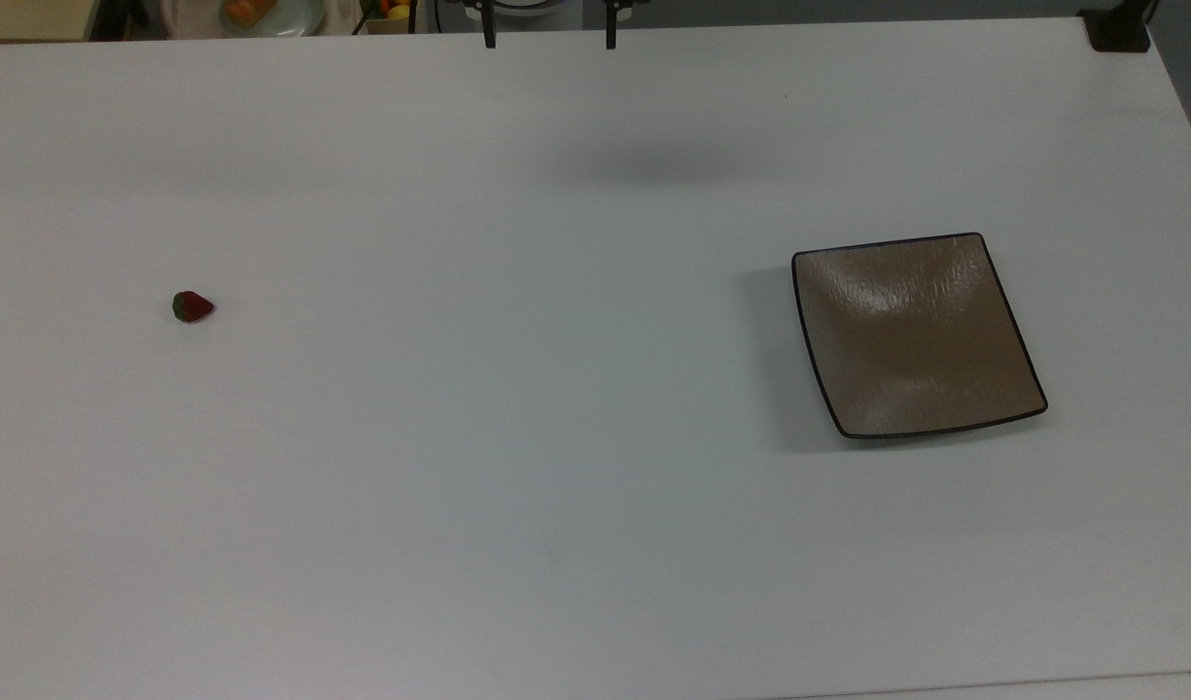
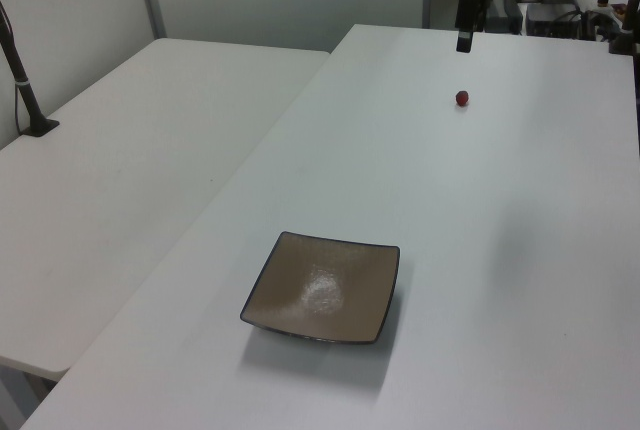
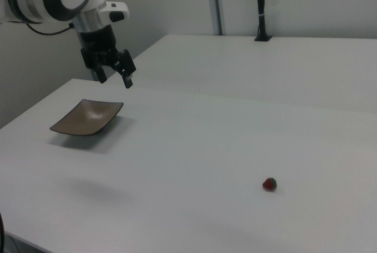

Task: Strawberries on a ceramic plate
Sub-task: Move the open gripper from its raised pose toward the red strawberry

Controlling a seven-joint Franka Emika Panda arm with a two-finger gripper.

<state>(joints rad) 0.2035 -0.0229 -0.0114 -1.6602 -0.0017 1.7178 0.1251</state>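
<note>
strawberry: lies on its side on the white table, far at the top view's left
ceramic plate: bare, well apart
gripper: raised, jaws parted, empty
approach: descend centred, close gently across the fruit's width

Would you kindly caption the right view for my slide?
Open tool above the white table, square brown plate beneath, lone strawberry far right.

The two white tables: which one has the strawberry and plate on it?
The table under the tool holds the strawberry and ceramic plate; the neighbouring table bears just a black pole.
</note>
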